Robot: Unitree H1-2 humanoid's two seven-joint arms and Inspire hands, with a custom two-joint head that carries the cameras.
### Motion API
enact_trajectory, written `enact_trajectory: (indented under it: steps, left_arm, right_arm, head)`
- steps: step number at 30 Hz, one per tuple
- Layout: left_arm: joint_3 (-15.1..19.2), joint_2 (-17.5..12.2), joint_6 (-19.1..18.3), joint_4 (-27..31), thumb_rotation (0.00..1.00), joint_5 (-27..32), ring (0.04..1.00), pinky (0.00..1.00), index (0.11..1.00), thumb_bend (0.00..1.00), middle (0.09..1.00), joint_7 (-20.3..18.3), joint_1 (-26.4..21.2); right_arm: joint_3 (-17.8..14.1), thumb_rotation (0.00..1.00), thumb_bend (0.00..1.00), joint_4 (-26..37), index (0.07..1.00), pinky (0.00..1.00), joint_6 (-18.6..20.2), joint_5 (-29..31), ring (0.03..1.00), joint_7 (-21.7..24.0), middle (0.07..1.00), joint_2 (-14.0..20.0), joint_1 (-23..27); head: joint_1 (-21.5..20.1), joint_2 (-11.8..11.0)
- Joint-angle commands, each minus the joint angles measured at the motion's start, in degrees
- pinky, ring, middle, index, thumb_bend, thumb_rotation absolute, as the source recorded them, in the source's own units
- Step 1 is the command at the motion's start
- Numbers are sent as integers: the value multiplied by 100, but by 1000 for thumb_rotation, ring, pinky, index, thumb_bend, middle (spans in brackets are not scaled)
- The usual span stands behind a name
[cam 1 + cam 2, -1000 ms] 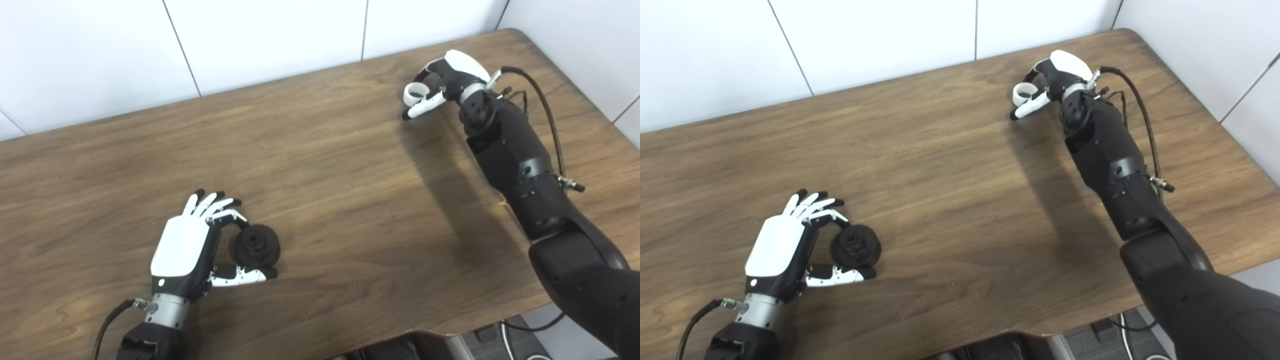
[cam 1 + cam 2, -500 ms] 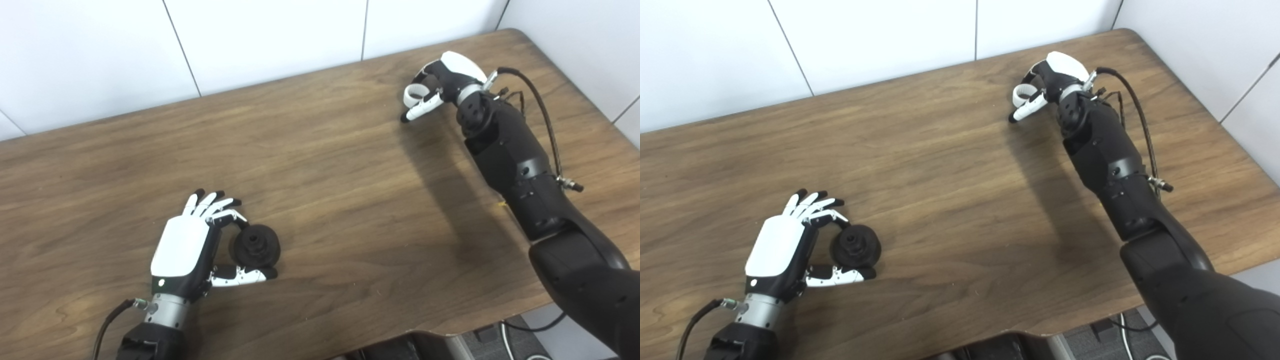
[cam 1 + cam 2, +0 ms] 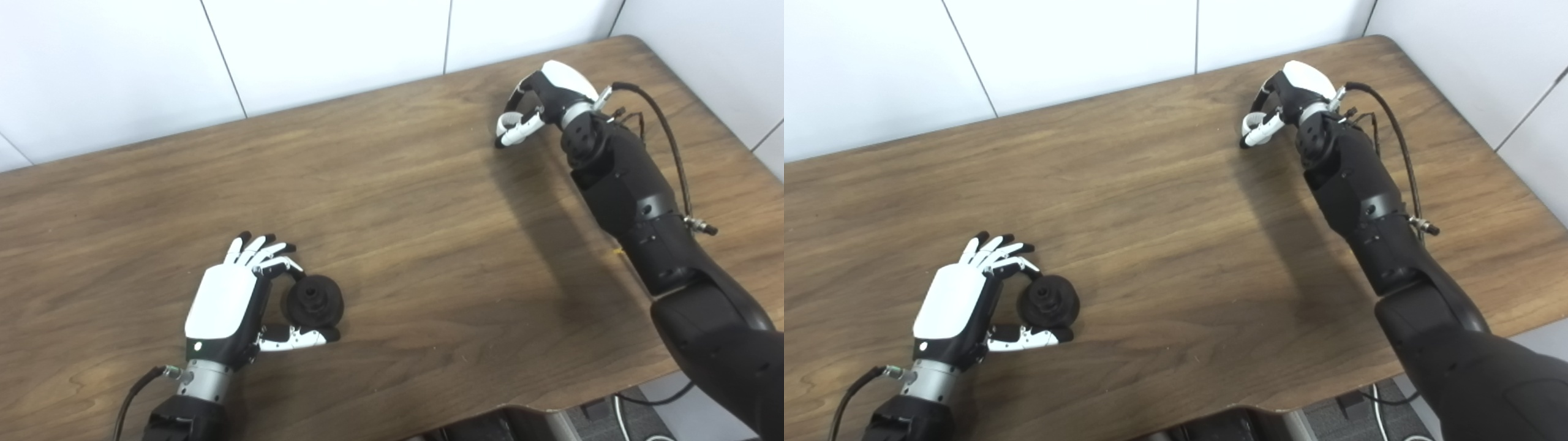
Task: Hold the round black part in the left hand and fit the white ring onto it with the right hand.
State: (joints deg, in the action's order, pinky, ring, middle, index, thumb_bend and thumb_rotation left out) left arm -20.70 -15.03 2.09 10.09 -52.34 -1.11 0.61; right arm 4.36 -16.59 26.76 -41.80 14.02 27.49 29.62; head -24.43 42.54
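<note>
Both hands grip parts: left eye view shows the left hand (image 3: 229, 306) clasping the round black part (image 3: 312, 301) near the desk's (image 3: 416, 233) front-left. Right eye view shows the right hand (image 3: 1283, 101) pinching the white ring (image 3: 1252, 124) near the far-right corner; so shallow a pinch may drop it.

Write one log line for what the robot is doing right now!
left hand: around black part on table | right hand: closed on white ring | ring not fitted

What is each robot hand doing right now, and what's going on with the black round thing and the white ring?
Left hand: resting on the table, fingers and thumb around the black part.
Round black part: sitting on the table, hub up.
Right hand: closed on the ring.
White ring: pinched between thumb and fingers, far from the black part.
</note>
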Motion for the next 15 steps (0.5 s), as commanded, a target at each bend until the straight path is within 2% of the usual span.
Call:
enact_trajectory:
  steps: [1,15]
  left_arm:
    - [22,-146,-88,-59,58,-68,904,989,487,519,812,-194,57]
    - [38,-163,-51,-60,58,-50,901,989,486,519,807,-163,40]
  right_arm:
    - [-43,140,523,102,488,958,2,-11,960,-176,860,224,150]
    - [117,132,520,197,487,932,-119,241,949,-358,842,372,17]
  head:
    - [-7,0]
    - [33,4]
